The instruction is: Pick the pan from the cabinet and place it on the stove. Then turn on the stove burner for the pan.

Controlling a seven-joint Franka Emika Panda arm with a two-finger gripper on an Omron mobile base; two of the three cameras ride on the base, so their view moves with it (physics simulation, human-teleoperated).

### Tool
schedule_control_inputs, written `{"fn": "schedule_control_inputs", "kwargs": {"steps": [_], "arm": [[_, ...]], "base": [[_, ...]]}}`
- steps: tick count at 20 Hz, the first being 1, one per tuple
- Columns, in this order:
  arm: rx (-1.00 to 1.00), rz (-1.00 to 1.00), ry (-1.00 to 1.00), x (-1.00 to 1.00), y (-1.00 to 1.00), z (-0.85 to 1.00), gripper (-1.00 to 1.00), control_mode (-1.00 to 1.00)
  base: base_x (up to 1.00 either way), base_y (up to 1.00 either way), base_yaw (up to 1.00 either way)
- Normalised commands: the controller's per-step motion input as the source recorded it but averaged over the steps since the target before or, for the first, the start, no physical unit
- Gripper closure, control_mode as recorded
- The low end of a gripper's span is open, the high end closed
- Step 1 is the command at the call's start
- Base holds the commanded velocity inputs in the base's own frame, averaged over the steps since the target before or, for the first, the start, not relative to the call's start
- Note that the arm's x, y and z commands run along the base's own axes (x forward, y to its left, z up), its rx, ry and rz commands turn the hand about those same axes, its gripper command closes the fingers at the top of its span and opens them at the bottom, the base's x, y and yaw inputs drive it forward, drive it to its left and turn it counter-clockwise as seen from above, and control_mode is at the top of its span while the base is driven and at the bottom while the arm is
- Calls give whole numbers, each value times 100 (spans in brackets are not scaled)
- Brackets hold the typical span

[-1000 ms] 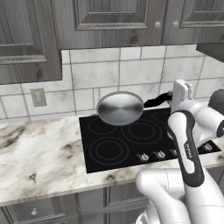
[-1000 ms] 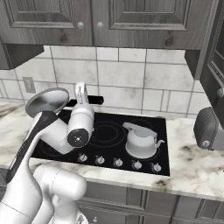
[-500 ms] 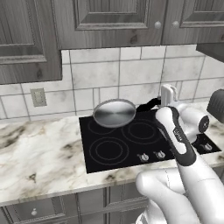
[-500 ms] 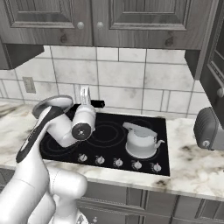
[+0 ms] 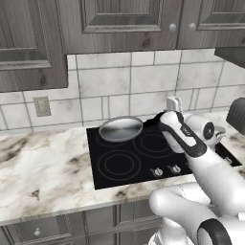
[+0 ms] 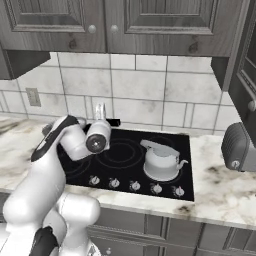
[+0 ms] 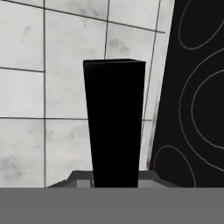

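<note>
Silver steel catches our eye first: the round shallow frying pan [image 5: 120,129] sits low over the back left ring of the flat black glass cooktop [image 5: 119,165], and we cannot tell whether its base is resting on the glass or is just above it. Its long black handle [image 7: 114,122] runs to the right into our two-finger gripper [image 5: 168,120], and in the hand view that handle rises straight up from between the finger tips, so we read the claw as clamped on the pan's handle. In the right base view the gripper [image 6: 101,114] stands near the back edge of the cooktop [image 6: 165,185], with the black handle tip [image 6: 113,122] poking out beside it. A silver-white kettle with a spout [image 6: 162,160] stands on the right side of the cooktop, well apart from the pan. A row of small silver knobs [image 6: 135,185] lines the front edge. Above, the dark grey wood-grain wall cabinet [image 5: 129,24] has both doors shut. A white marble counter [image 5: 43,177] spreads to the left of the cooktop.
</note>
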Motion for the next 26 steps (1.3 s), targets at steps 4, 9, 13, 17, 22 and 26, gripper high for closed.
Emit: {"fn": "schedule_control_inputs", "kwargs": {"steps": [4,9,13,17,22,26], "arm": [[0,0,3,38,8,-40,100,-100],[0,0,-3,33,5,-43,100,-100],[0,0,-8,35,0,-45,100,-100],[0,-1,-9,32,0,-46,100,-100],[0,-1,-9,27,0,-49,100,-100],[-1,0,-9,23,0,-52,100,-100]], "base": [[0,0,0],[0,0,0],[0,0,0],[0,0,0],[0,0,0],[0,0,0]]}}
